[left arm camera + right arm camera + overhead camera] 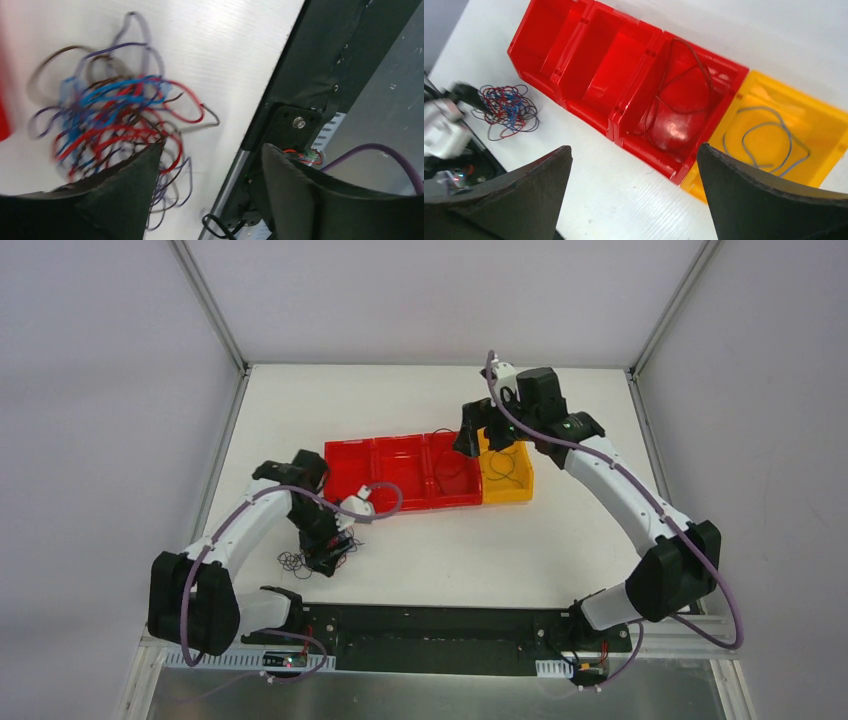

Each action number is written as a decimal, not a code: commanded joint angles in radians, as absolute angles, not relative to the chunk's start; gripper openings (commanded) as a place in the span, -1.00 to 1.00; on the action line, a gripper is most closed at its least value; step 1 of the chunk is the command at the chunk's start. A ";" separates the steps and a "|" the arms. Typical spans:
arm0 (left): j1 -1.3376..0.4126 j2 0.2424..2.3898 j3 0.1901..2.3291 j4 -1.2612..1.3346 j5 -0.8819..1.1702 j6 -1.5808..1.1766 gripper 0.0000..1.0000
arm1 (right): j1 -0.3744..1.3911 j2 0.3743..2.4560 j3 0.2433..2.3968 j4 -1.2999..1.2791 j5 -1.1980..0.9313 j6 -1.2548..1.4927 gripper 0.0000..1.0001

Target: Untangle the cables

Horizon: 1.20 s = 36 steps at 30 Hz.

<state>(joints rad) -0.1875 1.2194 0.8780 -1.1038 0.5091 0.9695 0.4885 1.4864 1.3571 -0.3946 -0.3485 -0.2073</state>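
Observation:
The cables (115, 115) lie as a small tangle of thin red, blue and dark wires on the white table, also seen in the top view (300, 562) and the right wrist view (506, 107). My left gripper (212, 147) hangs low over the tangle's right edge, open. Its left finger (130, 190) overlaps the nearest loops and a few thin loops show between the jaws. My right gripper (634, 148) hovers open and empty above the bins (468, 443). One dark cable (679, 95) lies looped in the rightmost red bin. A bluish cable (764, 135) lies in the yellow bin.
A row of three red bins (345, 447) and a yellow bin (520, 490) stands mid-table. The two left red bins (609, 70) hold nothing. The black mounting rail (300, 75) runs along the table's near edge, close to the tangle.

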 commanded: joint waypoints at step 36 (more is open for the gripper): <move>-0.460 1.394 0.764 -0.860 0.102 0.937 0.35 | 0.363 1.132 0.976 -0.595 -0.601 -0.150 0.99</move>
<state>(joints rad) -0.4198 1.3109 0.7860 -1.0687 0.1745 0.9707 0.3580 1.1732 0.9939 -0.5850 -0.5774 -0.1207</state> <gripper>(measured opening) 0.746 0.992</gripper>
